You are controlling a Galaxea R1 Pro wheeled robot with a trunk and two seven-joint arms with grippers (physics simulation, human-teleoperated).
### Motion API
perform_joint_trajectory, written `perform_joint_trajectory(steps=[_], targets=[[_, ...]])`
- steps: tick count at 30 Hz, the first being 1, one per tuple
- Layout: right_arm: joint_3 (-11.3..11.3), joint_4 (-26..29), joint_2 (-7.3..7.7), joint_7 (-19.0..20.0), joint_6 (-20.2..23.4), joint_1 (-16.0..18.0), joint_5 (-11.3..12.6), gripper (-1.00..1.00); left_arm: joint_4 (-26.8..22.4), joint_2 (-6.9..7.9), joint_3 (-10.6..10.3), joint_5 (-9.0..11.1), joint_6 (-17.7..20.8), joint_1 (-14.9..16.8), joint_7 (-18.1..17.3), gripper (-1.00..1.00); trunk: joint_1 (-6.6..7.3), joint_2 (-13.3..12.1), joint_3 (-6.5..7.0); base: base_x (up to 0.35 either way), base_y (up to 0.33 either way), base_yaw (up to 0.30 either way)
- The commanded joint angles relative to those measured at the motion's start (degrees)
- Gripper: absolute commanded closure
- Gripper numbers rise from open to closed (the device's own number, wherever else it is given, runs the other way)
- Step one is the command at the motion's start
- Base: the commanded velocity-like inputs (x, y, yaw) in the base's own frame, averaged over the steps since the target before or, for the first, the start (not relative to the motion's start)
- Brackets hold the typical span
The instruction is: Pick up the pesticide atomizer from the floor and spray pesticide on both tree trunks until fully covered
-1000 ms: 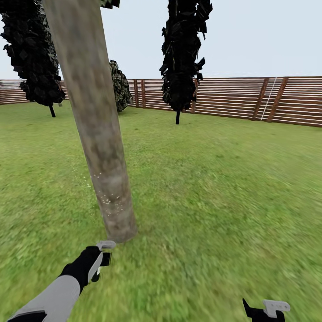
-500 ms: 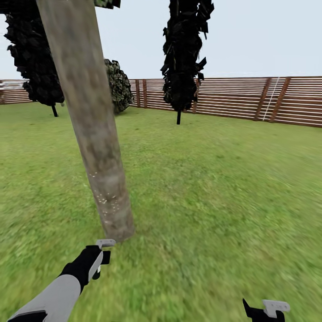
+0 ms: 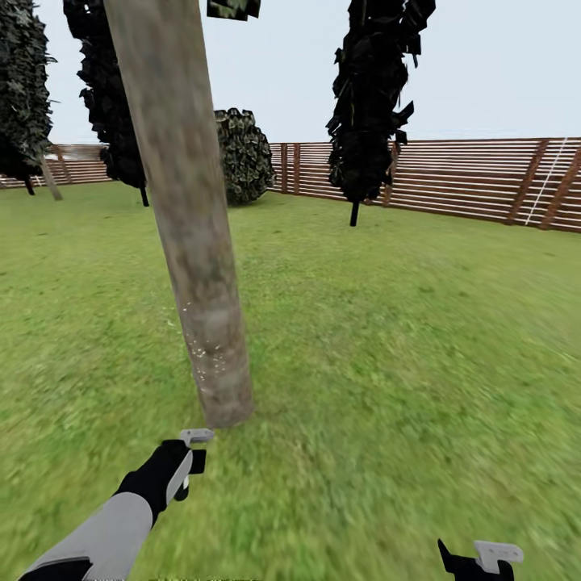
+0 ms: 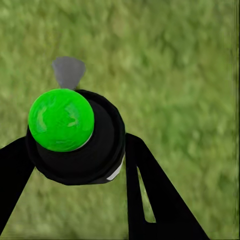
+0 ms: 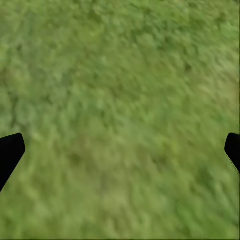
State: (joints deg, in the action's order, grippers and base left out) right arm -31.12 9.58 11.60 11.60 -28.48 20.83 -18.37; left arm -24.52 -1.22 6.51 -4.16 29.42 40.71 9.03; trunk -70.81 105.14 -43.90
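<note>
The pesticide atomizer (image 4: pixel 75 137) is pinched by the left gripper (image 3: pixel 190 456), with the upright tree trunk (image 3: pixel 194 242) just beyond it, slightly right. White pesticide (image 3: pixel 202 349) is seen low on the bark. The right gripper (image 5: pixel 120 150), spread empty, is held farther right.

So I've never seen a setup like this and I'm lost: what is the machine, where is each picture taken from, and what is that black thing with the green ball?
These are simulator renders of a two-armed wheeled robot in a garden. The wide picture comes from a camera on its head, looking down over a green lawn toward a wooden slat fence. A thick tree trunk stands just ahead, with a few white specks low on its bark. The left tool reaches toward the trunk's base; the right tool sits low at the picture's edge.

The other two pictures come from cameras on each wrist, looking along the fingers at grass. In the left one, the fingers clamp the pesticide atomizer, the dark round body with a green cap. In the right one, the fingers are spread, holding nothing.
</note>
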Motion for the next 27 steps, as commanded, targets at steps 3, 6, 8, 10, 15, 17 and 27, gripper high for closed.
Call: perform_joint_trajectory(steps=[3, 6, 8, 10, 15, 17, 27], targets=[[0.0, 0.0, 0.00, 0.0, 0.0, 0.0, 0.0, -1.00, 0.0, -1.19, 0.0, -0.2, 0.1, 0.2, 0.0, 1.00, 0.00, 0.0, 0.00, 0.000, -0.271, 0.159], [0.0, 0.0, 0.00, 0.0, 0.0, 0.0, 0.0, -1.00, 0.0, -2.54, -0.1, -0.2, 0.2, 0.4, -0.1, 1.00, 0.00, 0.0, 0.00, 0.000, -0.269, 0.025], [0.0, 0.0, 0.00, 0.0, 0.0, 0.0, 0.0, -1.00, -0.5, -3.55, -0.8, -0.2, 0.5, 0.5, -0.1, 1.00, 0.00, 0.0, 0.00, 0.000, -0.145, 0.005], [0.0, 0.0, 0.00, 0.0, 0.0, 0.0, 0.0, -1.00, -6.4, -3.92, -2.1, -0.2, 1.4, 0.5, -0.2, 1.00, 0.00, 0.0, 0.00, 0.000, -0.008, 0.000], [0.0, 0.0, 0.00, 0.0, 0.0, 0.0, 0.0, -1.00, -22.6, -4.02, -2.4, 0.1, 11.7, 1.1, -0.3, 1.00, 0.00, 0.0, 0.00, 0.000, -0.001, 0.000], [0.0, 0.0, 0.00, 0.0, 0.0, 0.0, 0.0, -1.00, -26.2, -4.05, -2.4, 0.1, 13.9, 1.2, -0.3, 1.00, 0.00, 0.0, 0.00, 0.000, 0.000, 0.000], [0.0, 0.0, 0.00, 0.0, 0.0, 0.0, 0.0, -1.00, -33.6, -4.11, -2.5, 0.2, 22.0, 2.5, -0.4, 1.00, 0.00, 0.0, 0.00, 0.000, 0.000, 0.000]])
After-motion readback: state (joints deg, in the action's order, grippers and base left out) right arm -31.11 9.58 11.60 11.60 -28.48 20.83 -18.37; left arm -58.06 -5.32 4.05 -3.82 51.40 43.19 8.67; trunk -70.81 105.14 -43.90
